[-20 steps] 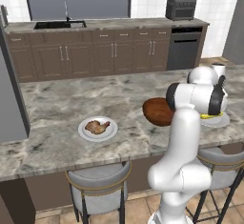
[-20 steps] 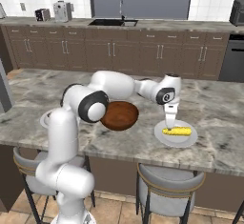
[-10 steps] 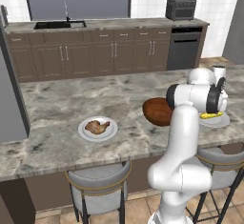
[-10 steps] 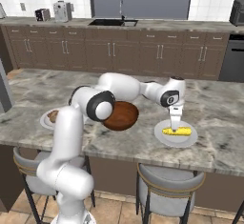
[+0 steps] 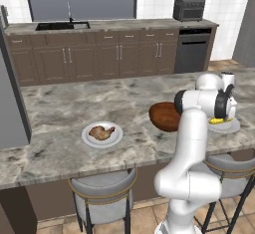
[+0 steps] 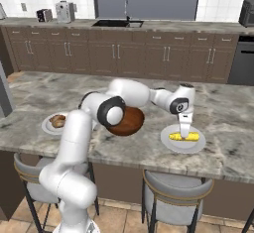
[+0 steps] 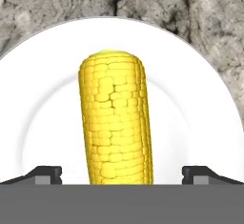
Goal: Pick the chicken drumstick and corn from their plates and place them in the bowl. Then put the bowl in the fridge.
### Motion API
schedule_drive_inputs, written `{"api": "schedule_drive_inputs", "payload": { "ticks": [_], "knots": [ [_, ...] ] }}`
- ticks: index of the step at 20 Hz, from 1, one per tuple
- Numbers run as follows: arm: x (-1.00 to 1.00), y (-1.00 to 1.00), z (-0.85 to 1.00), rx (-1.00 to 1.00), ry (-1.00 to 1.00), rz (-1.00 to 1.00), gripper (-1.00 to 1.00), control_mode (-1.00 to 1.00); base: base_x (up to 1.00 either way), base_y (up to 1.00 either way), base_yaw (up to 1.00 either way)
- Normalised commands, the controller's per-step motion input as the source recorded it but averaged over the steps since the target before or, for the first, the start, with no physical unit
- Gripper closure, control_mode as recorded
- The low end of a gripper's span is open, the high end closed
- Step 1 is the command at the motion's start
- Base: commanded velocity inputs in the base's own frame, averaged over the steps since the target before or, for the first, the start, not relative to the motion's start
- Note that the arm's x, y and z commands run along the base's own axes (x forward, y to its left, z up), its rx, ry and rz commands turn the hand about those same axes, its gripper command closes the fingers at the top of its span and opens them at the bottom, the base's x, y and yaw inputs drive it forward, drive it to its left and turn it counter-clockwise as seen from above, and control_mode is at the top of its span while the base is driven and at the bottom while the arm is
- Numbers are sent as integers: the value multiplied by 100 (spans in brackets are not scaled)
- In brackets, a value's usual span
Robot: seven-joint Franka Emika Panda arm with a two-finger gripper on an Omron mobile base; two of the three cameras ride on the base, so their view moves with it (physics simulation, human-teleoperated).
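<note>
The pincer (image 6: 185,134) is seen pointing straight down, held wide, its tips either side of the corn (image 6: 184,137) on the right-hand plate (image 6: 168,145). In the hand view the cob (image 7: 116,118) lies lengthwise on the white plate (image 7: 43,89), a dark fingertip (image 7: 45,173) low at each side. No contact can be confirmed. The bowl (image 6: 127,122) stands on the counter (image 6: 59,89) just beside that plate; its contents cannot be made out. The chicken drumstick (image 5: 101,132) is found on the other plate (image 5: 113,140), well apart.
</note>
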Motion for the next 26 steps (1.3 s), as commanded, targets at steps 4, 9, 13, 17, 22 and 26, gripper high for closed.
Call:
{"api": "schedule_drive_inputs", "payload": {
  "ticks": [4, 9, 13, 17, 22, 26],
  "knots": [
    [2, -6, -23, 0, -1, 0, -100, -100, 0, 0, 0],
    [-1, -1, -24, 0, -1, 0, -100, -100, 0, 0, 0],
    [0, 0, -24, 0, -4, 0, -100, -100, 0, 0, 0],
    [-5, 5, -16, -1, -4, 0, 100, -100, 0, 0, 0],
    [-12, 6, 1, -1, -10, 1, 100, -100, 0, 0, 0],
    [-16, 18, 45, 0, -1, 13, 100, -100, 0, 0, 0]
  ]
}}
